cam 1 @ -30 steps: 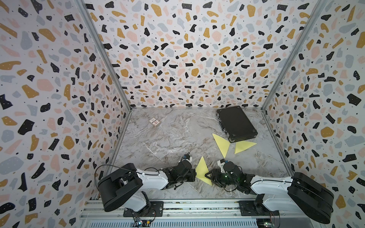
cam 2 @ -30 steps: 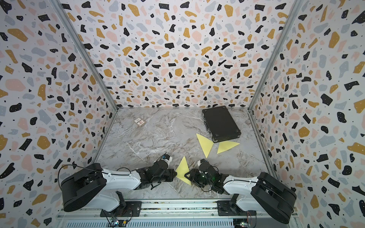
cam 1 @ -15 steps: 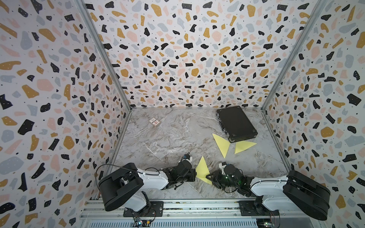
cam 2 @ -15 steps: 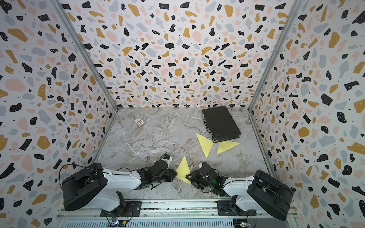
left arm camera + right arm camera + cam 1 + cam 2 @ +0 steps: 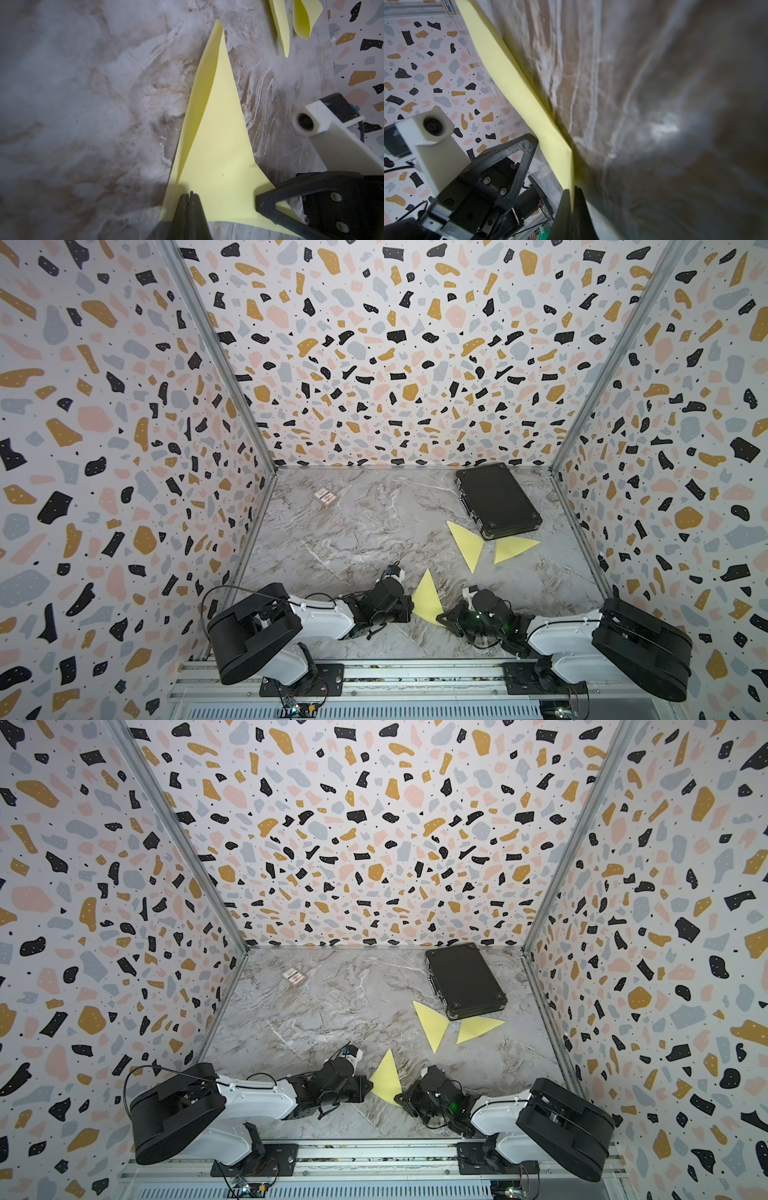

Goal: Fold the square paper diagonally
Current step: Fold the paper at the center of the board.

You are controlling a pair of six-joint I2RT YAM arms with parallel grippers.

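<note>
One pale yellow paper triangle lies at the front of the desk, between the two arms, with its sharpest corner pointing towards the back wall. In the left wrist view the sheet is doubled over. Its upper layer lifts clear of the lower one along one long edge, so the fold is not pressed flat, and there is a small dent near the corner by the right arm.

The left claw has its jaws pressed together, tips down on the paper's near edge. Whether a layer is caught between them cannot be told. The right claw is closed too, pinching the opposite corner. In the right wrist view a sliver of yellow runs straight in between its jaws.

There are three triangles in all. The other two yellow folded triangles sit further back and to the right, near each other, tips almost meeting. One black hard case lies closed in the far right corner, just behind them. One small flat packet rests alone at the far left. There are two arms, with white links and black joints.

The desk is grey marbled stone-look laminate with brownish veins. Three terrazzo-patterned walls, speckled in black, ochre, pink and grey, box it in, joined by metal corner posts. A metal rail along the front carries both arm bases.
</note>
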